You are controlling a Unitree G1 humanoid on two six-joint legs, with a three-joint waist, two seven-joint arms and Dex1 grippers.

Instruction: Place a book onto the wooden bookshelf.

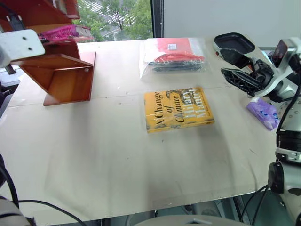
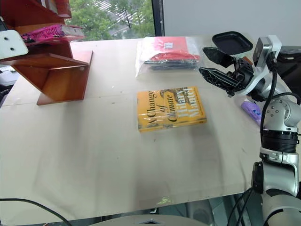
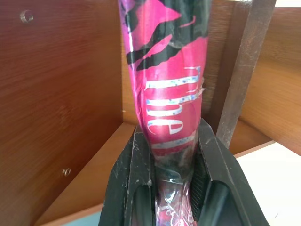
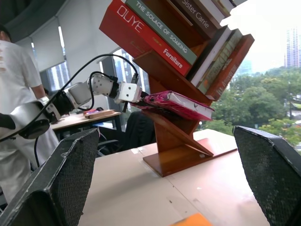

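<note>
Clamping the pink book (image 3: 164, 108) by its spine end, the left gripper (image 3: 171, 183) has its two black fingers (image 3: 136, 174) pressed tight against both covers, so the book runs straight out ahead of the jaws into the wooden bookshelf (image 1: 66, 75). From the right wrist view, the book (image 4: 181, 104) lies just above one of the shelf's slanted boards, with a row of other books (image 4: 155, 33) leaning on the board above it. The right gripper (image 2: 221, 59) hangs over the far right part of the table (image 1: 117, 160), its fingers spread wide and empty, well apart from the shelf. On the pale tabletop a yellow book (image 1: 178, 108) lies flat near the middle, a clear plastic bag (image 1: 173, 57) with red contents lies beyond it, and a small purple packet (image 1: 263, 112) sits at the right edge. Beyond the table a window shows green trees (image 1: 117, 16). A person in a white shirt (image 4: 16, 70) stands at the side of the room.
</note>
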